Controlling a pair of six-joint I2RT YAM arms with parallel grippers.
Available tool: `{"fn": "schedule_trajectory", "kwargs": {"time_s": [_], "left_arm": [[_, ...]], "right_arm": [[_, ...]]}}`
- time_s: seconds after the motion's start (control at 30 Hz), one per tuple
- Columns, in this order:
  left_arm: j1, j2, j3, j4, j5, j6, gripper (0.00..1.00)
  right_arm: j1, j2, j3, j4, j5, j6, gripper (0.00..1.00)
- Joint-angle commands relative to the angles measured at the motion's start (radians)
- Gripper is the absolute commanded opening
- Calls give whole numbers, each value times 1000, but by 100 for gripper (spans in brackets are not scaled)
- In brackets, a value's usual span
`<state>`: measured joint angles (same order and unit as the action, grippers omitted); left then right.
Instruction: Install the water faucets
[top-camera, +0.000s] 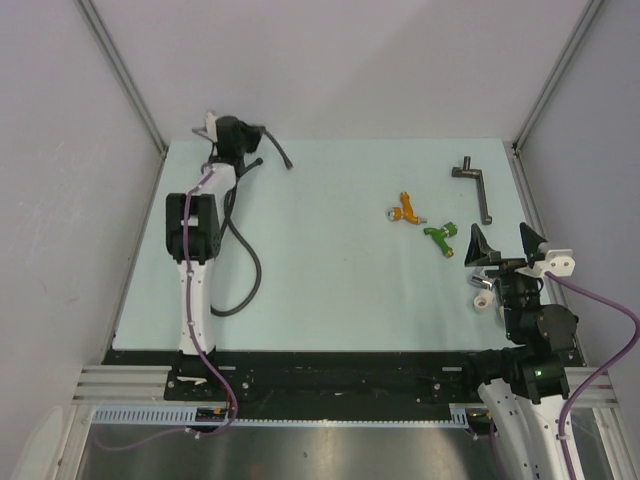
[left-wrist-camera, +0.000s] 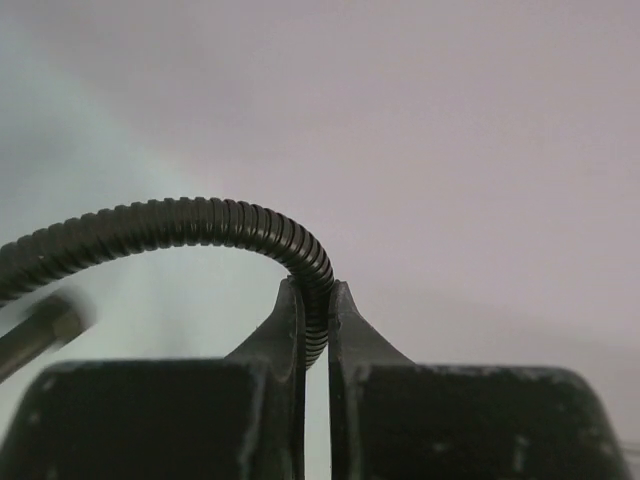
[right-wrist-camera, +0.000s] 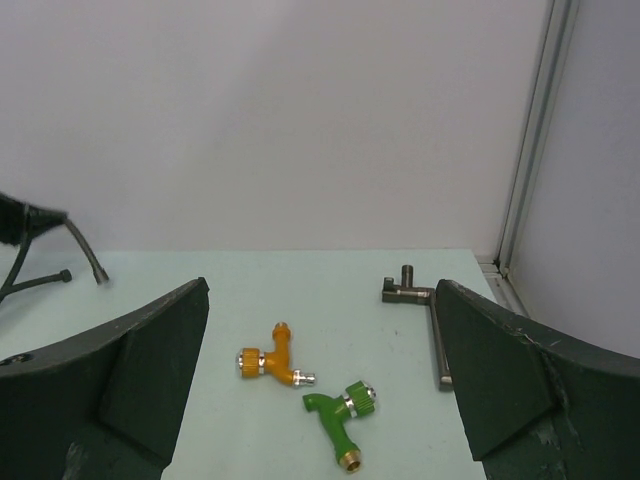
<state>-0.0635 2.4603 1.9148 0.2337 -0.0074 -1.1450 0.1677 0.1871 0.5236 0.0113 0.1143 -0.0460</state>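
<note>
Hose (left-wrist-camera: 200, 222), black and ribbed, arches from the clamped left end effector (left-wrist-camera: 317, 300).

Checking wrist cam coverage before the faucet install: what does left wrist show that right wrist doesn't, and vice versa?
Left wrist only: the grip up close, with the left gripper shut on the black ribbed hose.
Right wrist only: the orange faucet, the green faucet and a grey metal pipe fitting, all lying on the table beyond the open right gripper.
Both: the hose, small at the far left of the right wrist view, and the pale wall.
</note>
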Motion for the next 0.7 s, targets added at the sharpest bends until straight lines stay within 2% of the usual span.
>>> {"fn": "schedule_trajectory", "kwargs": {"time_s": [0.0, 0.03, 0.1, 0.3, 0.47, 0.67], "left_arm": [[16, -95, 378, 1, 185, 50, 0], [16, -109, 462, -4, 245, 54, 0], [11, -145, 489, 9, 306, 47, 0], [-12, -386, 400, 16, 559, 122, 0], [-56, -599, 134, 7, 722, 186, 0], [-177, -849, -337, -65, 673, 373, 0]], "right_arm": [[-4, -18, 9, 16, -27, -2, 100], [0, -18, 10, 16, -30, 4, 100], [-2, -18, 12, 22, -50, 12, 100], [1, 3, 26, 33, -102, 41, 100], [6, 57, 58, 29, -215, 72, 100], [7, 182, 122, 6, -433, 149, 100]]}}
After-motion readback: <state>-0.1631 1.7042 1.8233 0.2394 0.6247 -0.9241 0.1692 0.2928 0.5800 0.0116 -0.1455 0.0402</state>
